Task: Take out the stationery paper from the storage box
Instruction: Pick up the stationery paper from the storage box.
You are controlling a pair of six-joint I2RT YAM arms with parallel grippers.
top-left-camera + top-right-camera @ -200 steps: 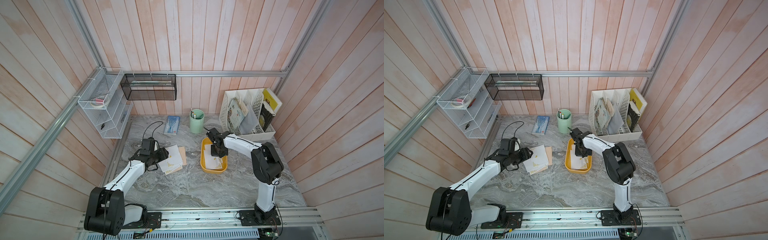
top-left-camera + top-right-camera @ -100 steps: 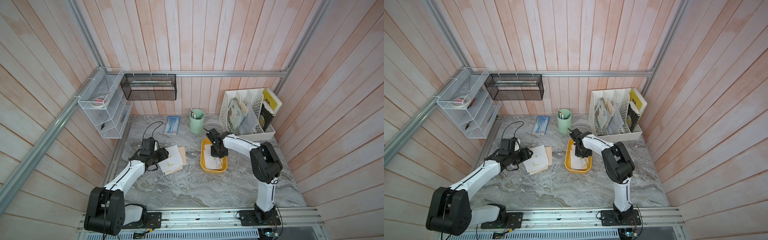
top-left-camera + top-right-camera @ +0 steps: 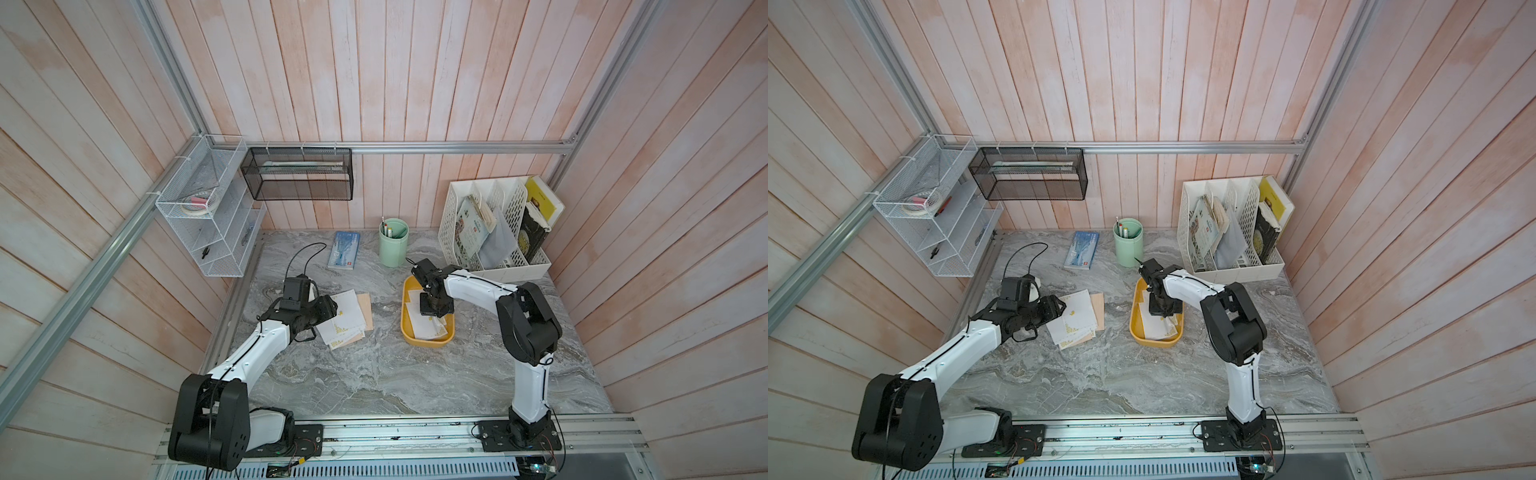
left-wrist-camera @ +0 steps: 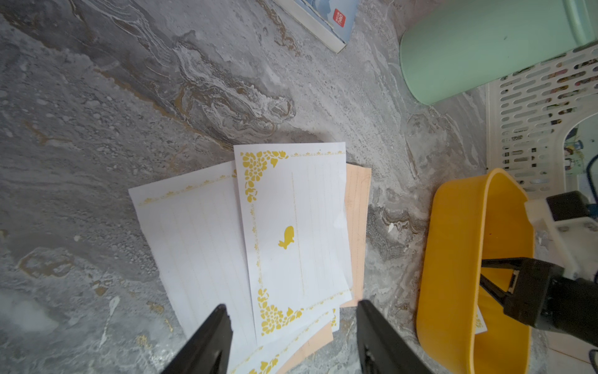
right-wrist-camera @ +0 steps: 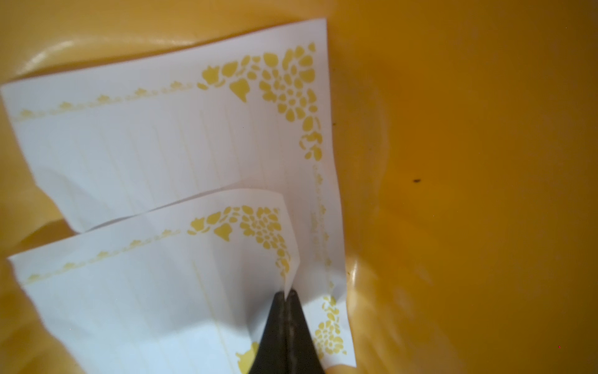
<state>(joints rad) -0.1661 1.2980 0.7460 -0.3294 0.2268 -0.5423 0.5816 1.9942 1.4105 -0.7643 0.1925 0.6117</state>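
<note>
bare tabletop (image 3: 374,374) in front, green cup (image 3: 393,243) possibly crowding storage box (image 3: 424,341)

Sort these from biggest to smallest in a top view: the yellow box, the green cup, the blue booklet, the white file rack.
1. white file rack
2. yellow box
3. blue booklet
4. green cup

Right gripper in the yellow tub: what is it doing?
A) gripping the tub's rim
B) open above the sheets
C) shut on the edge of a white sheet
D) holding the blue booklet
C: the right gripper is shut on the curled edge of a white sheet inside the yellow tub.
</note>
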